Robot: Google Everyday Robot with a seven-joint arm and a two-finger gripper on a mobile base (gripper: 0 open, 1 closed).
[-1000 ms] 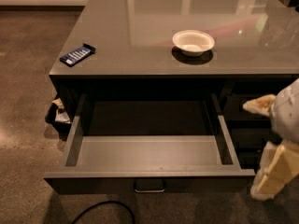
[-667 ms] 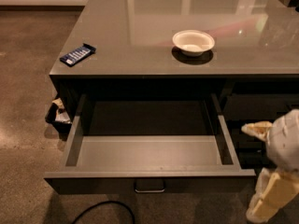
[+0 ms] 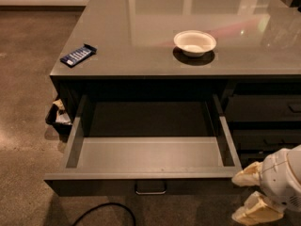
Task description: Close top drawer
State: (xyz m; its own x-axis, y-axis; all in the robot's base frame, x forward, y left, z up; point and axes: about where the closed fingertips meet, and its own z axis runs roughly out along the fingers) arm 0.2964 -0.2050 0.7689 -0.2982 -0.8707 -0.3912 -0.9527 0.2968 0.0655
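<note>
In the camera view, the top drawer fills the lower middle of the frame. It is pulled far out from under the grey counter top, so its light grey floor and side walls lie bare, and it looks empty. Its small loop handle sits centred on the dark front, near the bottom edge of the frame.

The gripper hangs in the lower right corner, just beside the drawer's right front corner and a little lower than its rim. Its two cream fingers are spread apart with nothing between them. It appears to stand off the drawer rather than touch it, probably so it can come in against the front panel and push.

The handle lies well to the left of the gripper, and the drawer front runs across between them.

On the counter, a white bowl sits at upper centre and a blue packet at upper left, both out of the drawer's path. A dark cable curls on the floor below.
</note>
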